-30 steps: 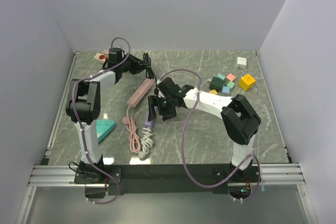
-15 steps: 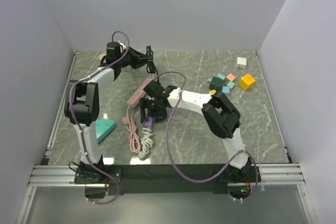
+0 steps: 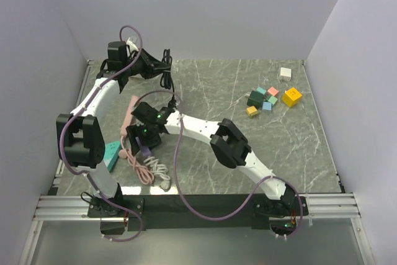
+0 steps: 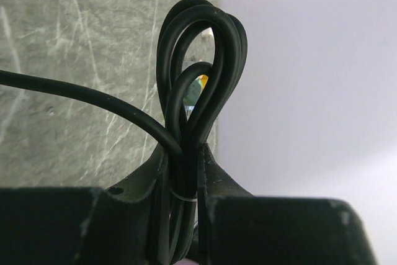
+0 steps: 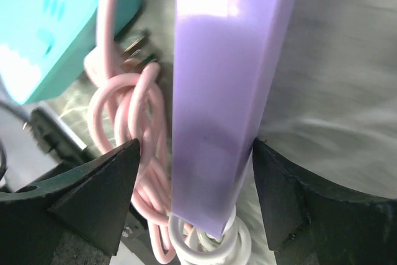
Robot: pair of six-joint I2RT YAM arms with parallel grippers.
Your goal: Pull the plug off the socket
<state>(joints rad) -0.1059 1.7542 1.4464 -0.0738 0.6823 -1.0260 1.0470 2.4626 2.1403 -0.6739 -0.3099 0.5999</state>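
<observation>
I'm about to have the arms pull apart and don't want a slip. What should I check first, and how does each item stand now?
1. Hold of the left gripper on the black cable: ok, the coiled bundle is pinched between its jaws.
2. Hold of the right gripper on the purple power strip: cannot tell. The jaws straddle it, but a gap shows on one side.
3. Whether the plug is seated or free: free, it hangs on the black cable below the left gripper.
4. The pink cable clear of the pull: not ok, its loops lie right beside the strip.
5. The colored blocks out of the way: ok, they sit far off on the right side.
</observation>
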